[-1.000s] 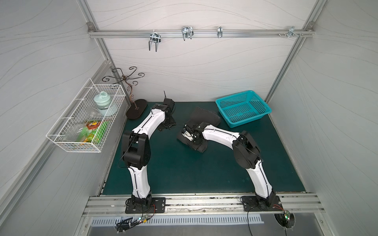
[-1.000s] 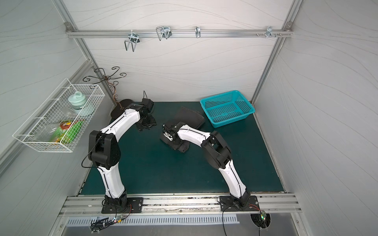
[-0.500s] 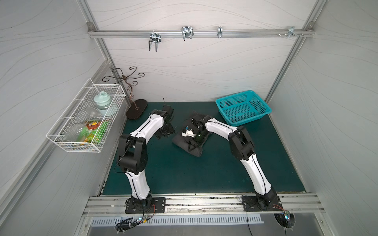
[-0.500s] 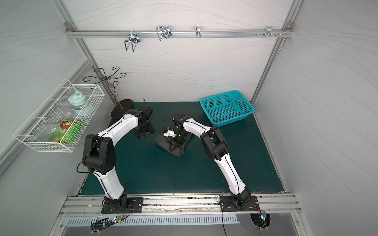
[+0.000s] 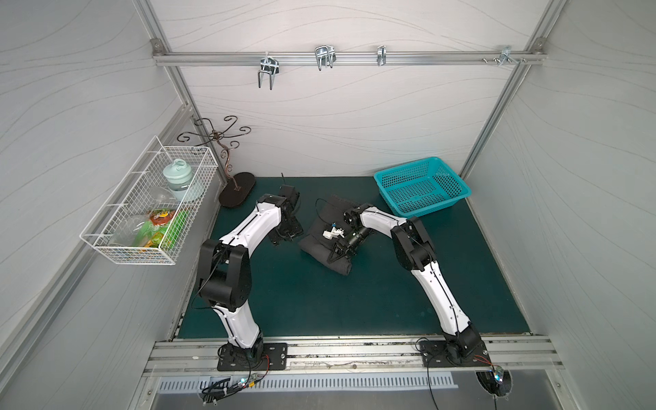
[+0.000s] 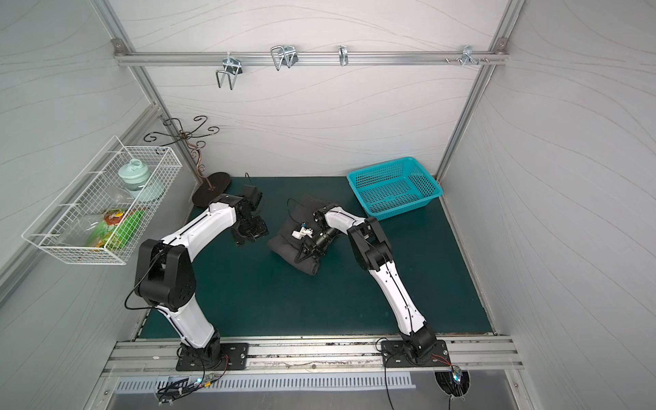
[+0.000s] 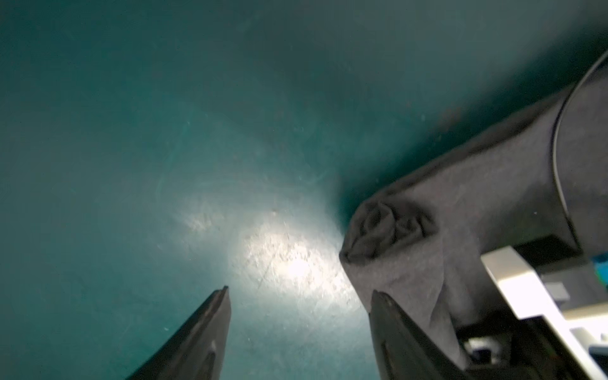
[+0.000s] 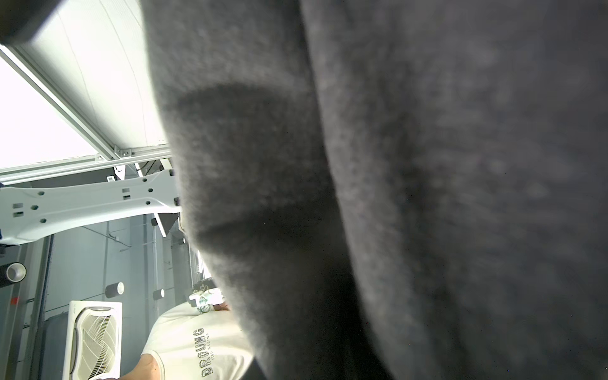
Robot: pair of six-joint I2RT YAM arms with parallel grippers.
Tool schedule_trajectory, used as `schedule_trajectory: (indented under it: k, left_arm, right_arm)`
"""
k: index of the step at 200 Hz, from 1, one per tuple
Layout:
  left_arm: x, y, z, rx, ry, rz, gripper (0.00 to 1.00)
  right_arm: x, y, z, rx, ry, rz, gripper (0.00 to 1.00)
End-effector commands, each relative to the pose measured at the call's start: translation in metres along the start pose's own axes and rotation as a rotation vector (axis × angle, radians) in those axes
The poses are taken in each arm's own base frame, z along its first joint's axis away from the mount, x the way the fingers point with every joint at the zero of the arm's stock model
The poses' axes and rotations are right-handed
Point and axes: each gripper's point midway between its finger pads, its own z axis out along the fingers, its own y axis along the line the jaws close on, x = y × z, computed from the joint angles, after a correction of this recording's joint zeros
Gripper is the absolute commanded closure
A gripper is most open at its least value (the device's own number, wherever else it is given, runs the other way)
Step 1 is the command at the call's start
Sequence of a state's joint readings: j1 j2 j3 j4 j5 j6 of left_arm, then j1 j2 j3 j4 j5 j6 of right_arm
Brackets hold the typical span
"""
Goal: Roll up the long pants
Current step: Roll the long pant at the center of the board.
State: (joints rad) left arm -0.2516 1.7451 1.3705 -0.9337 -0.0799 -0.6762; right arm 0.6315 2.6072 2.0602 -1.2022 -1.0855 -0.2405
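In both top views my left arm rises from the front rail, folds at the elbow and reaches toward the back left of the green mat (image 5: 319,301). Its wrist is bent down, so the left gripper (image 5: 282,238) points at the mat just left of the long pants (image 5: 316,245). My right arm arches in toward the centre and doubles back, laying the right gripper (image 5: 333,257) low across the pants with its tips toward the front end of the bundle. Those dark tips merge with the dark cloth, so I cannot tell whether they pinch a fold or only press on it. The pants lie mid-mat as a compact charcoal bundle running diagonally from near the teal basket (image 5: 426,211) toward the front, clear of the basket.

From the left wrist, the left gripper (image 7: 299,289) is released. Its two black fingers (image 7: 204,332) are spread wide over bare mat with a patch of glare and nothing between them. One fingertip sits right at the edge of the cloth; touching or just in front, I cannot say. Here the pants (image 7: 477,184) show a tightly rolled end with spiral folds, and the roll runs away from the camera.

From the right wrist, grey cloth (image 8: 427,197) fills most of the frame, soft, matte and blurred, with a darker band crossing it. No finger shows, so the jaws stay unsettled.
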Motion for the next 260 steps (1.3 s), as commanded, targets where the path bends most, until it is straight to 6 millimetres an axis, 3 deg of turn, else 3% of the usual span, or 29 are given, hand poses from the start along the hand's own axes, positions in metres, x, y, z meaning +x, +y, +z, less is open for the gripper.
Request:
schedule_trajectory:
  k: [1,45,65,73,108,171,233,260]
  left_arm:
    - [0.018,-0.021,0.002,0.117,0.004,0.046,0.27]
    - [0.043,-0.059,0.022,0.353,-0.124,0.036,0.24]
    - [0.045,-0.064,0.024,0.48,-0.204,-0.055,0.04]
    - [0.043,-0.063,0.023,0.505,-0.236,-0.084,0.02]
    - [0.033,-0.055,0.024,0.518,-0.32,-0.148,0.01]
    - [0.026,-0.06,0.017,0.585,-0.361,-0.199,0.02]
    - [0.022,-0.075,0.0,0.68,-0.38,-0.19,0.04]
    - [0.019,-0.086,0.005,0.7,-0.365,-0.172,0.04]
  right_arm:
    - [0.05,-0.088,0.02,0.153,0.154,0.31,1.0]
    - [0.049,-0.09,0.018,0.178,0.146,0.332,1.0]
    - [0.049,-0.091,0.018,0.181,0.145,0.338,1.0]
    - [0.049,-0.092,0.018,0.182,0.143,0.343,1.0]
    - [0.049,-0.093,0.017,0.184,0.135,0.346,1.0]
    - [0.054,-0.097,0.014,0.195,0.131,0.368,1.0]
    - [0.056,-0.1,0.012,0.208,0.134,0.377,1.0]
    - [0.057,-0.101,0.013,0.209,0.136,0.379,1.0]
